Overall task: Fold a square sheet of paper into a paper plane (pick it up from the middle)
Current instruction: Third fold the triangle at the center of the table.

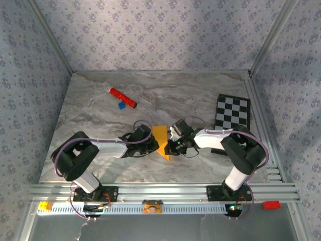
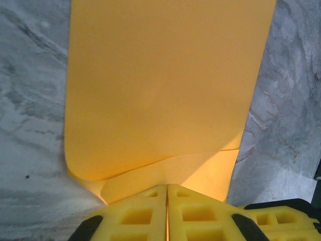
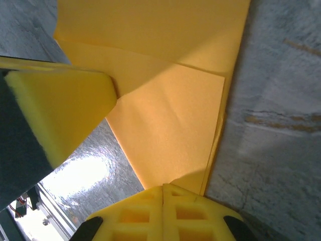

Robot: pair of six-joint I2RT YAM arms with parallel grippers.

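Two arms reach in from the near edge and meet at mid-worktop, a little nearer than centre. Left fingers: nearly shut but not pinching, over the left edge of the square sheet of paper beside a folded-over flap. Right fingers: pressed together, pinching the opposite edge where layers overlap. The sheet sits between the two, already partly folded. Creases and a doubled layer show in both wrist views, and a pointed corner faces the near side in the overhead view. Whether it rests on the marble worktop or is lifted just clear, cannot tell.

Handling, my judgement: very light, thin, limp. Likely to bow under its own weight if held by one edge. A pull from both sides at once could tear it or drag a crease askew. Surface looks smooth, so a pinch may slip unless it lands on a doubled layer. Best hold: on folded edges near the centre line, not on single-ply corners.

Farther off, well apart from the arms: a small blue block just beside a red cylinder at far left, and a checkered board at far right.
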